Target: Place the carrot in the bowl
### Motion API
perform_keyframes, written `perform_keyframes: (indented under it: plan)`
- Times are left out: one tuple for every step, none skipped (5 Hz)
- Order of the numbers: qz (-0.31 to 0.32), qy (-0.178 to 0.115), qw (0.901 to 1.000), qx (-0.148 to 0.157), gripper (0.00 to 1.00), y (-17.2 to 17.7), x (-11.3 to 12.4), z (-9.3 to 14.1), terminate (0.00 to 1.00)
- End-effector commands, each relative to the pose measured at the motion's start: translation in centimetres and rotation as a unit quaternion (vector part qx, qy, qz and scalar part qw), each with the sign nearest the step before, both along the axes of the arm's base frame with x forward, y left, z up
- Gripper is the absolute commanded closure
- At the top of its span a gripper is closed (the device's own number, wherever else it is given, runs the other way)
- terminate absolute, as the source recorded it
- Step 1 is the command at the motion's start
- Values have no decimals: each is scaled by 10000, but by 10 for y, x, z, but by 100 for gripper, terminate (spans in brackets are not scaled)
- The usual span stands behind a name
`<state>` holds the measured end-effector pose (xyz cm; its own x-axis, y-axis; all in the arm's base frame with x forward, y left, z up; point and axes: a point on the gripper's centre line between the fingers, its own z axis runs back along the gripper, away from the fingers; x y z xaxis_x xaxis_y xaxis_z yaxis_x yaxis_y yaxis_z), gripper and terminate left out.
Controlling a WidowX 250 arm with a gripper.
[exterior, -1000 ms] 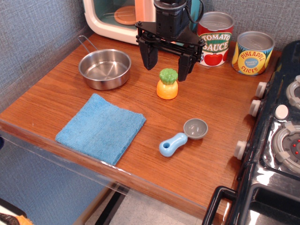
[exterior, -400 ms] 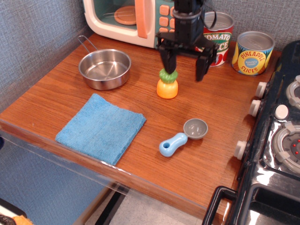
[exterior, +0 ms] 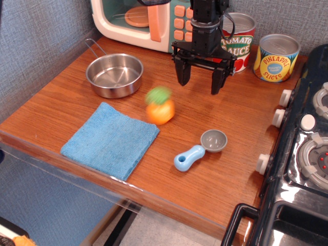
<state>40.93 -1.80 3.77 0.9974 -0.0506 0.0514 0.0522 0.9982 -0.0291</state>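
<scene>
Open and empty, the end effector (exterior: 200,84) hangs with its two fingers spread just above the surface (exterior: 230,169), in front of the toy microwave (exterior: 138,20). The carrot (exterior: 159,106) lies blurred and tilted, apart from the fingers, by the right corner of the blue cloth (exterior: 110,138). Regrasping calls for straddling the orange body squarely, closing low on it, then lifting clear before crossing to the bowl.
</scene>
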Motion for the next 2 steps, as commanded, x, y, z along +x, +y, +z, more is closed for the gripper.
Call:
perform_keyframes:
  plan:
    - [-227, -709, 9970, -192, 0, -4, -6, 52, 0]
    - [-106, -971, 9951, -118, 0, 5, -18, 69, 0]
